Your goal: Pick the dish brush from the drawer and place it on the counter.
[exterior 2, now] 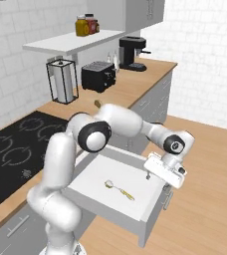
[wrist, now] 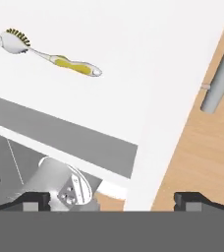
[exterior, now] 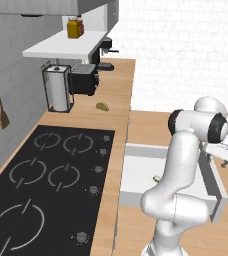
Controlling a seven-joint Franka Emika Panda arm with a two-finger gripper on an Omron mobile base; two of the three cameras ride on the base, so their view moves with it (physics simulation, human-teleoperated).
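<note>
White drawer (exterior 2: 135,199) interior, pulled out below the counter (exterior 2: 130,87); dish brush (exterior 2: 118,189) lies flat on its floor, mid-drawer, yellow handle, whitish head, touching no wall. Gripper (exterior 2: 150,175) hangs over the drawer's right side, jaws wide, empty, apart from the brush. Farther back: black cooktop (exterior 2: 16,144), toaster (exterior 2: 98,75), coffee machine (exterior 2: 132,53). No legible labels or writing.
</note>
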